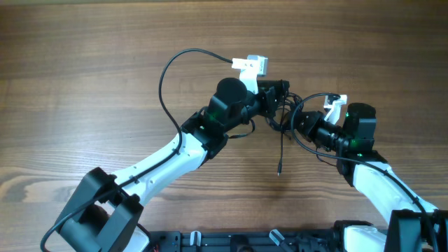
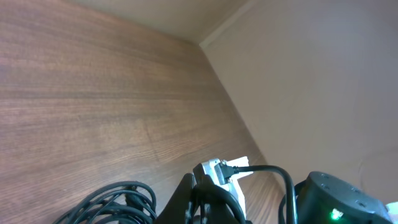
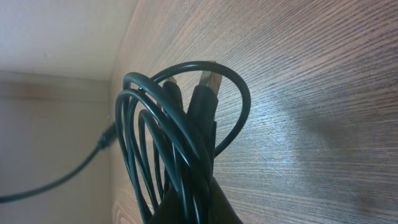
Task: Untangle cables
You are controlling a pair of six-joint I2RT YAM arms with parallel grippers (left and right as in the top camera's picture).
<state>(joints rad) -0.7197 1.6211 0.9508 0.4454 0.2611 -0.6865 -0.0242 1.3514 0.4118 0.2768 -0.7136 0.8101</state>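
Left tool (image 1: 282,96) and right tool (image 1: 299,124) both clamp the cables (image 3: 189,180) between them. Pulling apart may cinch them tighter.

Black cables (image 3: 180,143) all over, against a brown table (image 1: 84,77), fine wood grain in lighter and darker streaks. White arms (image 1: 157,162), black joints (image 1: 229,94), tiny green light (image 1: 355,145) glowing. Pale beige wall (image 2: 323,81) beyond.

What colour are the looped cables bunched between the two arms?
The cables are black, one ending in a silvery plug tip; this is clearest in the right wrist view.
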